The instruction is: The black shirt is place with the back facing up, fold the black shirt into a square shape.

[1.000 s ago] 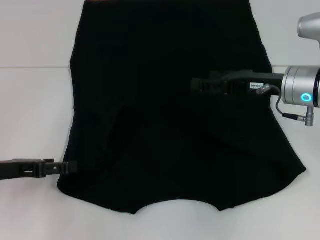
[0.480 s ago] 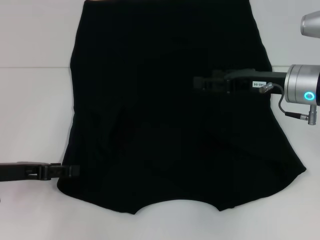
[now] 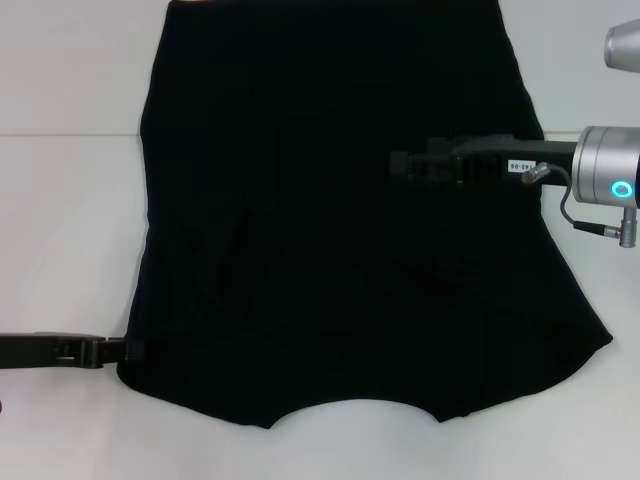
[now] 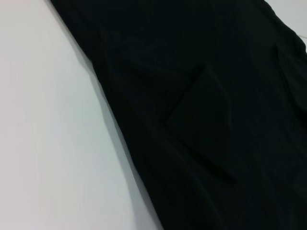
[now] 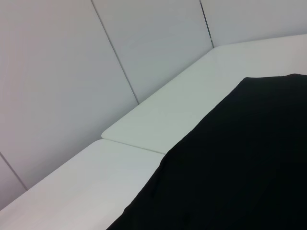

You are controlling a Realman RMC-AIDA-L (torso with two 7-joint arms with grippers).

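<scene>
My left jaws (image 3: 135, 349) sit at the near left corner of the large plain black fabric shirt (image 3: 340, 230), touching its sleeve edge; whether they are wide or narrow I cannot tell. The shirt lies flat on the white desk (image 3: 60, 240), neckline nearest me, its long axis running away from me toward the hem. Farther along that axis, my right jaws (image 3: 398, 164) reach in over the shirt from its right edge, hovering above mid-cloth; their gap I cannot tell either.

A white table (image 3: 60, 230) with a seam stands against pale grey panelled walls (image 5: 72, 72).
</scene>
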